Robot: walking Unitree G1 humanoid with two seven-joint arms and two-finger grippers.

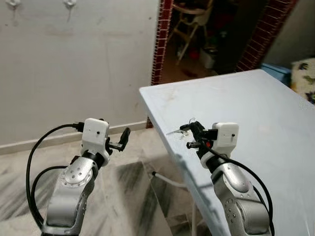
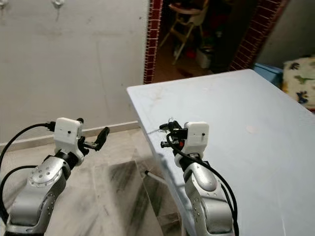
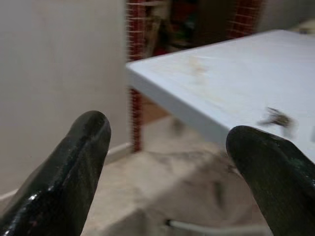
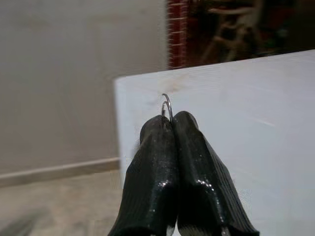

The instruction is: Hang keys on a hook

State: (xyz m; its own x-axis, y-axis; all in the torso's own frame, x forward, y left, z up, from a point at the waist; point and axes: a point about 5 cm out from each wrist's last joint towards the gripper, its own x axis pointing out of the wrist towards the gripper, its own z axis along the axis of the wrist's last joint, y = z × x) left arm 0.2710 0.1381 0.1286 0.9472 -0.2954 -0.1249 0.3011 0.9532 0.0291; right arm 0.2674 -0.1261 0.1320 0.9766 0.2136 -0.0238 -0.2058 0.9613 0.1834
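My right gripper [image 1: 193, 131] is shut on the keys [image 1: 178, 130], held well above the near left edge of the pale blue table [image 1: 256, 103]. The thin metal key ring [image 4: 167, 105] sticks out past the closed fingertips in the right wrist view. My left gripper [image 1: 123, 138] is open and holds nothing, out over the floor left of the table; its fingers [image 3: 74, 167] stand wide apart. Two white hooks [image 1: 70, 4] [image 1: 14, 3] are on the wall high at the far left, well away from both grippers.
A brick-edged doorway [image 1: 161, 39] opens behind the table, with a wooden chair [image 1: 189, 22] inside. The floor [image 1: 133, 187] is grey marble. A patterned cushion [image 1: 305, 76] lies at the far right. A white bar [image 1: 167, 180] runs under the table.
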